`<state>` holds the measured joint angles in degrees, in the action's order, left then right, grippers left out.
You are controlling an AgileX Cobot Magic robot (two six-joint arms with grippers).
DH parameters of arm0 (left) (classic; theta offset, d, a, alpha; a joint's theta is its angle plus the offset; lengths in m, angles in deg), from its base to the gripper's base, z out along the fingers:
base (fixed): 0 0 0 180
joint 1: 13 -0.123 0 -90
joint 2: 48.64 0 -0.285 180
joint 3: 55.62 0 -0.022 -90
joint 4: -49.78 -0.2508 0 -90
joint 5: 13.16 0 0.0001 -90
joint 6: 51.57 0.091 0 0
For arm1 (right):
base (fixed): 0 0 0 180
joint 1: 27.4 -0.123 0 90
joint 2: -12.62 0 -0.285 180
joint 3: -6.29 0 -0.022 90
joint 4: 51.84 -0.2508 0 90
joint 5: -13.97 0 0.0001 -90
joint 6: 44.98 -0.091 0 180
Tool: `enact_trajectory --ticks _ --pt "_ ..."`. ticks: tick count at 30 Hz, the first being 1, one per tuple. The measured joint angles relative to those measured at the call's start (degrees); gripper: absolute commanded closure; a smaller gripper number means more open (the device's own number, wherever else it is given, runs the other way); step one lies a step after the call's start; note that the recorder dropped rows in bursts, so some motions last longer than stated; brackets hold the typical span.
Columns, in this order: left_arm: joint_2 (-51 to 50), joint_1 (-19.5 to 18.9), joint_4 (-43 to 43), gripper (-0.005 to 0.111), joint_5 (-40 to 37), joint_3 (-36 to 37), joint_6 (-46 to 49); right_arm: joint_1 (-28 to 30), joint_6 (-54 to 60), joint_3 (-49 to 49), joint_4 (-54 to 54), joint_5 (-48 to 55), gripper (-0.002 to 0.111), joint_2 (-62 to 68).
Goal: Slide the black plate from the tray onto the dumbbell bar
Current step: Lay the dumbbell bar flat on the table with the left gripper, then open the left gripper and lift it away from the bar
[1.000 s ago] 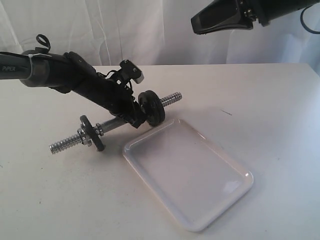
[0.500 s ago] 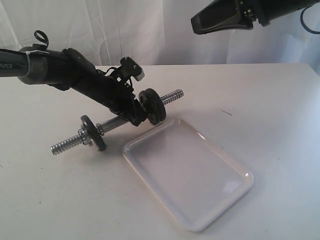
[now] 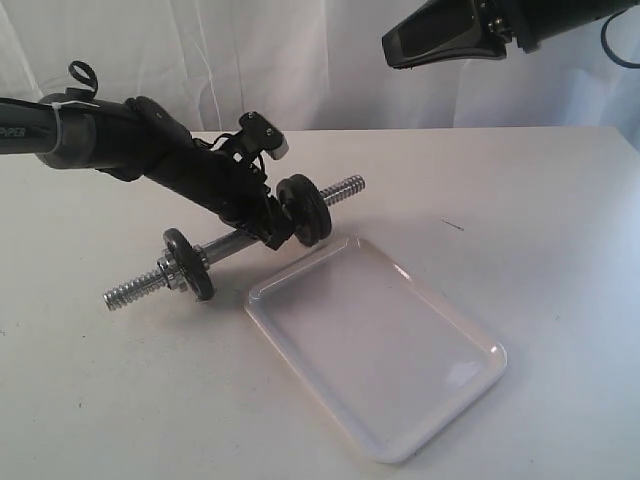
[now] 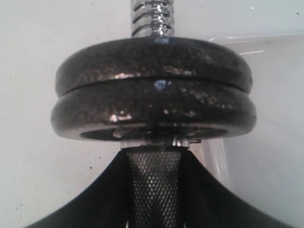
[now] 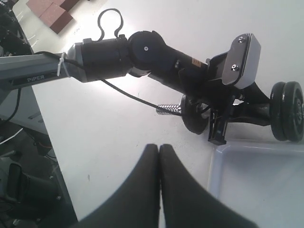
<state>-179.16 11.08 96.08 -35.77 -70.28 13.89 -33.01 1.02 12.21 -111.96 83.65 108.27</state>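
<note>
Two discs [image 3: 303, 210] are seen stacked on the dumbbell bar [image 3: 232, 243] just beyond the bare tray [image 3: 300, 266], the outer judged the black plate [image 4: 152, 59], and with the left gripper [image 3: 272, 232] clenched on the bar and the right gripper [image 5: 159, 154] pinched shut high above the tray, the bar is best lowered level.

left arm [image 3: 190, 165] crowds dumbbell bar [image 3: 135, 290]; tray [image 3: 380, 350] reachable

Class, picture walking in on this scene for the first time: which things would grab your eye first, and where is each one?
The slanted chrome dumbbell bar stands out, gripped off-centre by the left claw, with a pair of black discs on its end nearest the tray. The white tray lies bare beside it, and the right claw hangs shut high above.
</note>
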Motion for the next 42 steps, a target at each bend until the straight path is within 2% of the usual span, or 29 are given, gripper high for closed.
enact_trajectory --ticks 16,32,37,42 --pt "-2.53 0.00 3.37 0.070 3.40 -0.37 -0.86 0.00 0.00 0.00 0.00 0.10 0.108 0.00" --pt "-2.53 0.00 3.51 0.070 3.18 -0.58 -0.95 0.00 0.00 0.00 0.00 0.10 0.108 0.00" --pt "-2.19 0.00 3.25 0.052 2.91 -0.58 -0.95 0.00 -0.12 0.00 0.00 0.10 0.108 0.00" --pt "3.04 0.00 3.97 0.050 2.91 -1.06 -1.83 0.00 -0.12 0.00 0.00 0.10 0.108 0.00"
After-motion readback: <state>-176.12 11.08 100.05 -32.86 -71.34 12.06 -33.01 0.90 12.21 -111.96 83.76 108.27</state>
